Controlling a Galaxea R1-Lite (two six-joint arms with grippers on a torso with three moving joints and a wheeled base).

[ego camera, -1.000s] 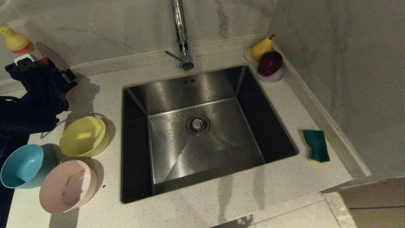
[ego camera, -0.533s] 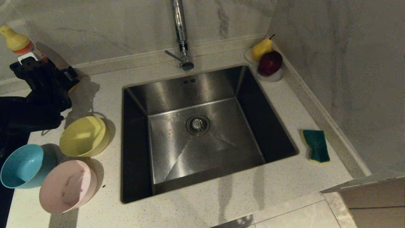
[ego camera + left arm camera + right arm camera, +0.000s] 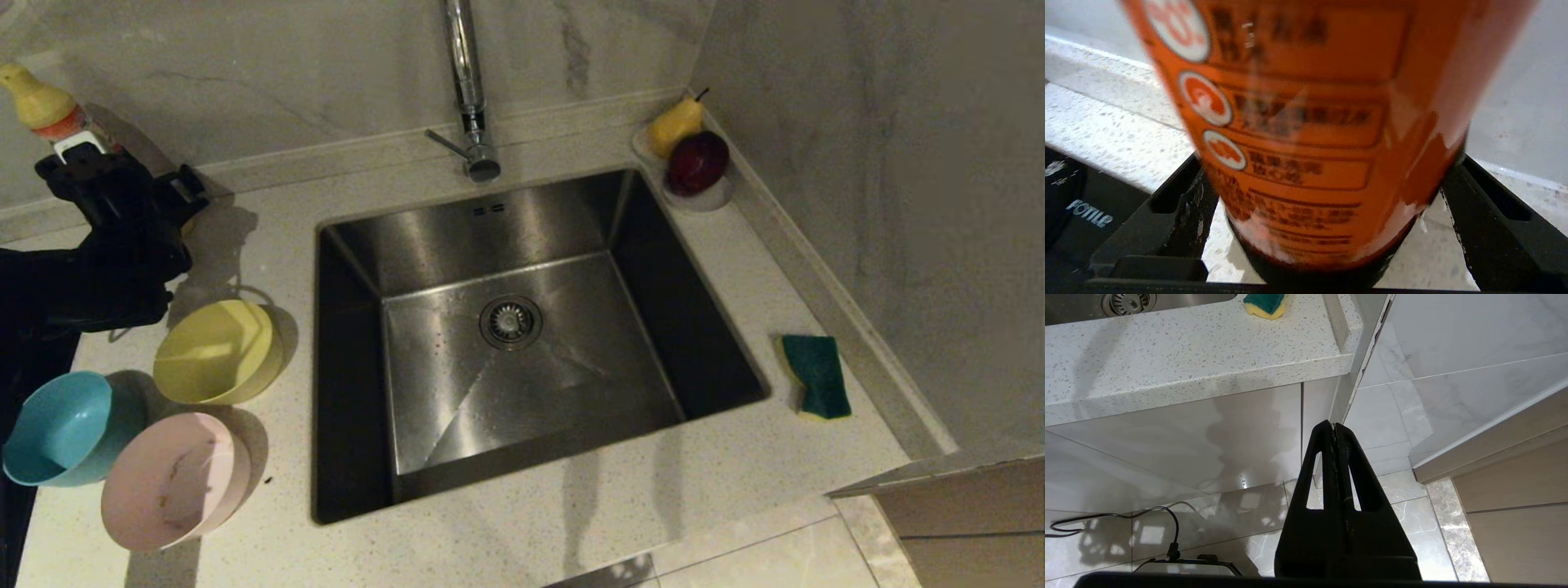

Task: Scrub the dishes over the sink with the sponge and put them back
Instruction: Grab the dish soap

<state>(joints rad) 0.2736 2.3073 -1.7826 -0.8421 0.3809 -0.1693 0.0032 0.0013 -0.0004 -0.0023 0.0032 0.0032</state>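
Observation:
Three bowls stand left of the sink [image 3: 457, 229]: yellow [image 3: 216, 351], light blue [image 3: 61, 429] and pale pink with brown smears [image 3: 171, 482]. On the counter to the sink's right lies the sponge [image 3: 816, 376] [image 3: 1265, 303], green face up. My left gripper [image 3: 122, 175] [image 3: 1331, 228] is open at the back left, behind the yellow bowl. An orange bottle [image 3: 1310, 122] with a yellow cap [image 3: 37, 102] stands between its fingers [image 3: 1180, 212], with counter showing on both sides. My right gripper [image 3: 1333, 426] hangs shut and empty beyond the counter's front edge.
A tall chrome tap [image 3: 467, 90] rises behind the sink. A white dish [image 3: 706, 198] with a pear and a red apple sits in the back right corner against the wall. A black hob [image 3: 1077, 204] borders the counter on the left.
My left gripper has moved a little to the right and now straddles the orange bottle. Bowls, sponge and right arm have not moved.

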